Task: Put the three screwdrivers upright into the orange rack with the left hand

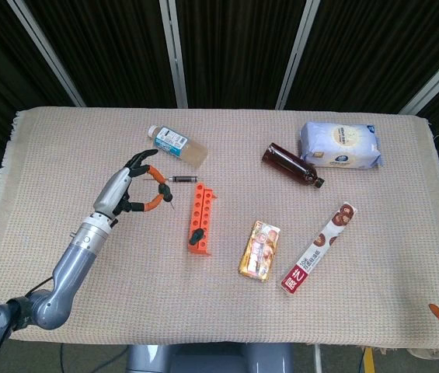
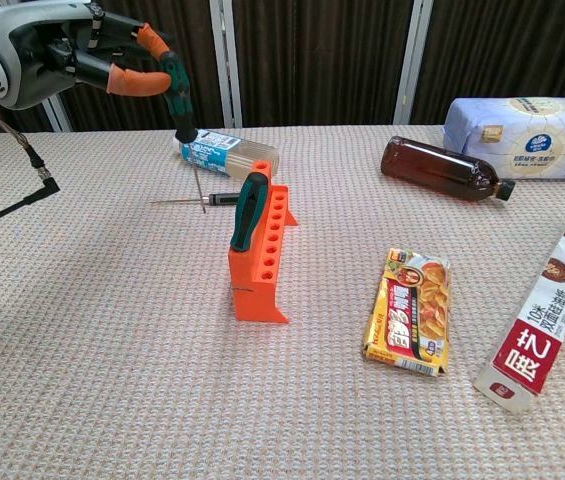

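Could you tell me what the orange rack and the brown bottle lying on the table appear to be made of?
The orange rack looks like moulded or printed plastic: uniform matte orange, with crisp edges and round holes. The brown bottle seems to be translucent amber plastic, though it could be glass: glossy highlights run along its smooth side, and it has a dark cap.

Left hand [image 2: 82,55] holds a screwdriver [image 2: 184,115] above the table [image 2: 112,380].

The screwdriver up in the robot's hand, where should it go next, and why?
Probably sideways, over a free hole in the orange rack. The left hand holds the screwdriver raised, tip down, left of the rack, where one screwdriver already stands.
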